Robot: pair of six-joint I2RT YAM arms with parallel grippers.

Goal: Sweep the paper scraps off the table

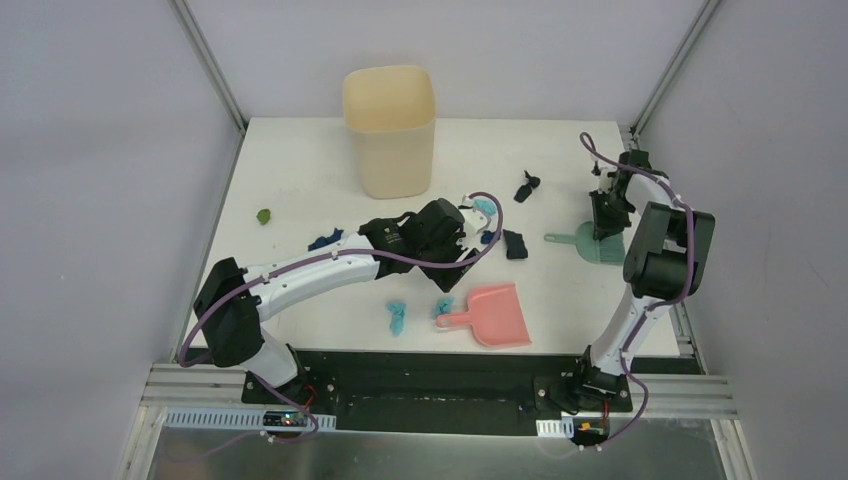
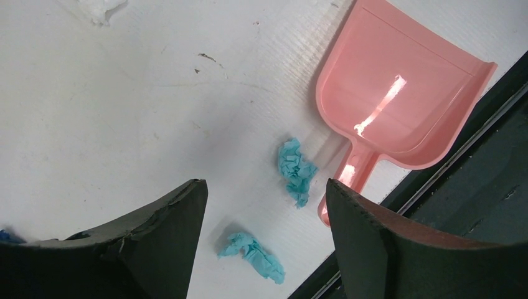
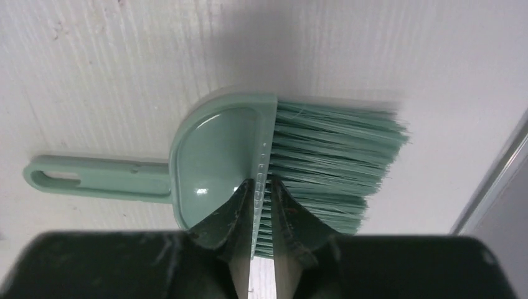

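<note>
Left hand [image 2: 264,187] hangs over the flat white table [image 1: 300,165], its two black fingers [image 2: 168,237] spread wide and holding nothing. We see the crumpled paper scraps [image 1: 442,306] scattered around it. In the left wrist view, two light-blue wads [image 2: 296,171] lie on the table under the gap between the fingers. One is just beside the handle of the pink plastic dustpan [image 2: 398,93] and the other is nearer the table's front edge.

From above, another light-blue wad [image 1: 487,207] and a navy wad [image 1: 515,245] sit just right of this hand. A second navy wad [image 1: 324,240] lies beside its forearm, and a green wad [image 1: 264,215] lies well apart near the left edge. A black wad [image 1: 527,187] rests between the tall cream bin [image 1: 390,130] and the right hand [image 3: 261,184].

That right hand is down on the teal plastic hand brush [image 3: 218,149], which lies flat at the table's right side. Its fingers are drawn almost together on the ridge where the bristles meet the back. All the scraps lie to this hand's left and touch neither it nor the brush.
</note>
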